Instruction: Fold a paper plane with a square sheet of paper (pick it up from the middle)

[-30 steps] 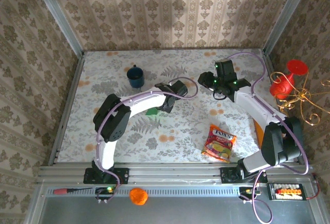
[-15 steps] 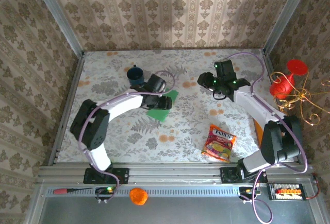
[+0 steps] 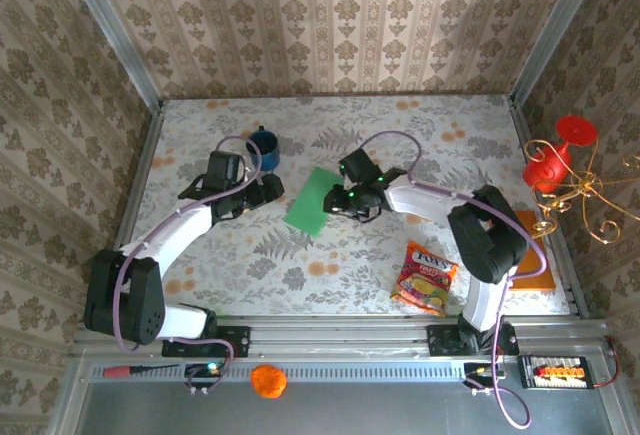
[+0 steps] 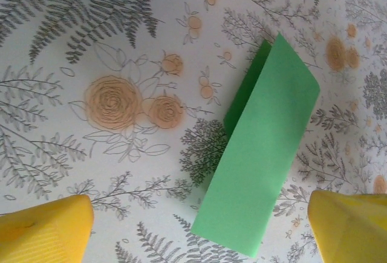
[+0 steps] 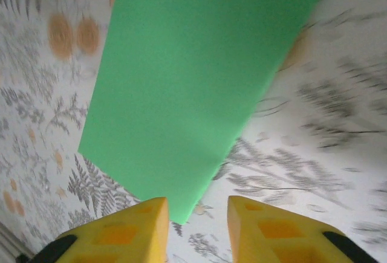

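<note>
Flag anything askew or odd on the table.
The square sheet of paper lies folded in half, but the layers do not line up: a darker strip of the under layer peeks out along one long edge.

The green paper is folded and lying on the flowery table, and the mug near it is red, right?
Not quite: the mug is blue, not red, as the top external view shows. The rest is right: the green paper is folded and lies on the flowery table.
</note>
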`<act>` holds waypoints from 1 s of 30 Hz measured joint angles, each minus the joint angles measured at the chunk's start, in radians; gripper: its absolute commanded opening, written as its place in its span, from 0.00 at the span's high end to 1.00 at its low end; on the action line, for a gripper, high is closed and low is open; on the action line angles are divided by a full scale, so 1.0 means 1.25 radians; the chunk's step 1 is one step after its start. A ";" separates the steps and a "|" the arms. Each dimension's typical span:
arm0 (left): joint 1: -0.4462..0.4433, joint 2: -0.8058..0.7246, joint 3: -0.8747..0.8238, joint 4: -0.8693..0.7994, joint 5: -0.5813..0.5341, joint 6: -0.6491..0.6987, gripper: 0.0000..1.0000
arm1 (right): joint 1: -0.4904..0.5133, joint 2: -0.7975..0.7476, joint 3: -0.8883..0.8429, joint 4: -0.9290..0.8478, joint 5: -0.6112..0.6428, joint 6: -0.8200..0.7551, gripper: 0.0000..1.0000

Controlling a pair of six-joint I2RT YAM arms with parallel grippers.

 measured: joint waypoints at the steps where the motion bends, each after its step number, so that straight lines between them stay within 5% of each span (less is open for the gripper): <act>1: 0.004 0.000 0.000 -0.002 0.001 -0.002 0.05 | 0.010 0.020 0.017 0.002 -0.008 0.004 0.79; 17: 0.016 0.000 -0.014 -0.002 0.021 -0.020 0.00 | 0.034 0.198 0.153 -0.011 -0.063 -0.048 0.85; 30: 0.014 0.040 -0.020 0.011 0.059 -0.021 0.00 | -0.001 0.185 0.137 -0.123 -0.124 -0.336 0.87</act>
